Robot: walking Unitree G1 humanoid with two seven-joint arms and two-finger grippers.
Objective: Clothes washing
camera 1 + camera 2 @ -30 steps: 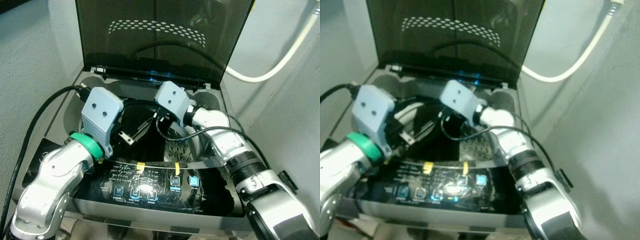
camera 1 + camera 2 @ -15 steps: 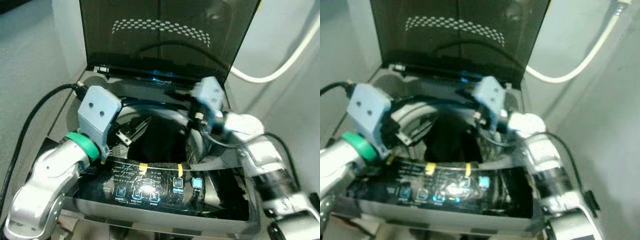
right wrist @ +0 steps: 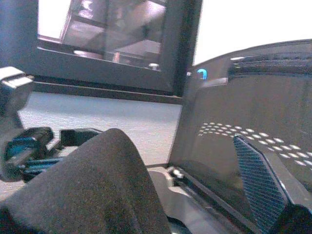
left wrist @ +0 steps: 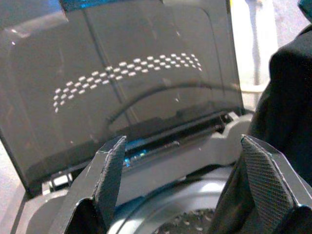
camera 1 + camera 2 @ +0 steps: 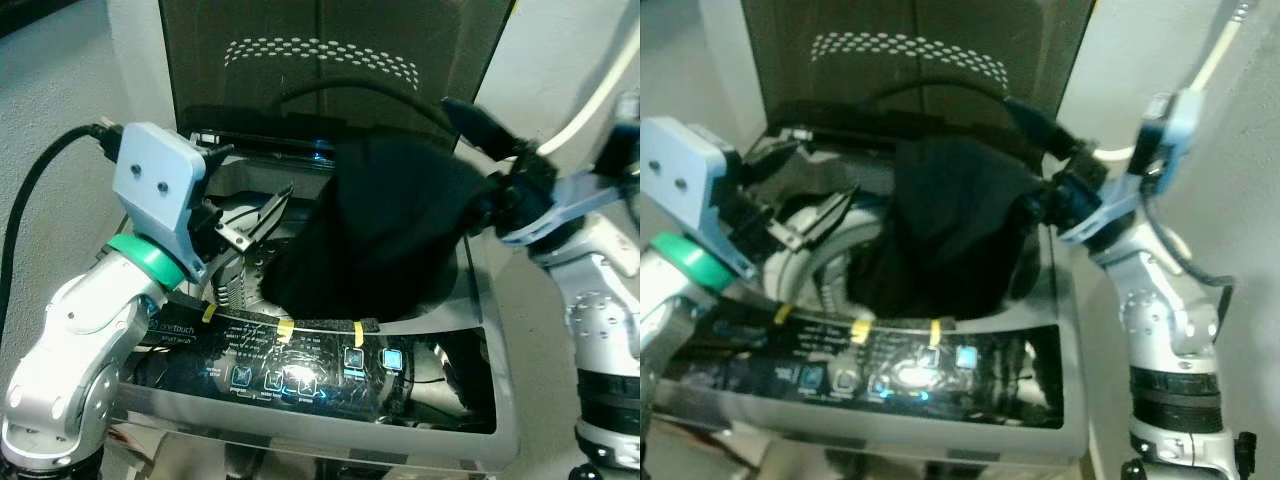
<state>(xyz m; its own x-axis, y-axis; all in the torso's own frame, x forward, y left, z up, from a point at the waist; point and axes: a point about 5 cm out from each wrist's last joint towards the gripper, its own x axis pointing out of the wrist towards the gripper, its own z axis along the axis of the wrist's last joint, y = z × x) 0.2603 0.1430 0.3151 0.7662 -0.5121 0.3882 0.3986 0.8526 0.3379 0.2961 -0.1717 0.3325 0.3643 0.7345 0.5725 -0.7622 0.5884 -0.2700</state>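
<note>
The black garment point(image 5: 385, 225) hangs above the washer drum point(image 5: 240, 275), draped over one finger of the open right tool point(image 5: 480, 205), while the left tool point(image 4: 190, 185) waits empty and spread; unloading looks underway, and next it must lift clear of the rim.

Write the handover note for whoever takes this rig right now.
Right pincer: raised above the washer's right side, open, with the black garment hanging on one finger.
Left pincer: open, holding nothing, over the left rim of the drum.
Washer lid: up. Control panel: lit.
Garment: hangs from the right pincer, its lower part reaching the drum opening; whether it touches the rim cannot be told.
Done: garment lifted.
Left: get the garment clear or settled, close the lid.
</note>
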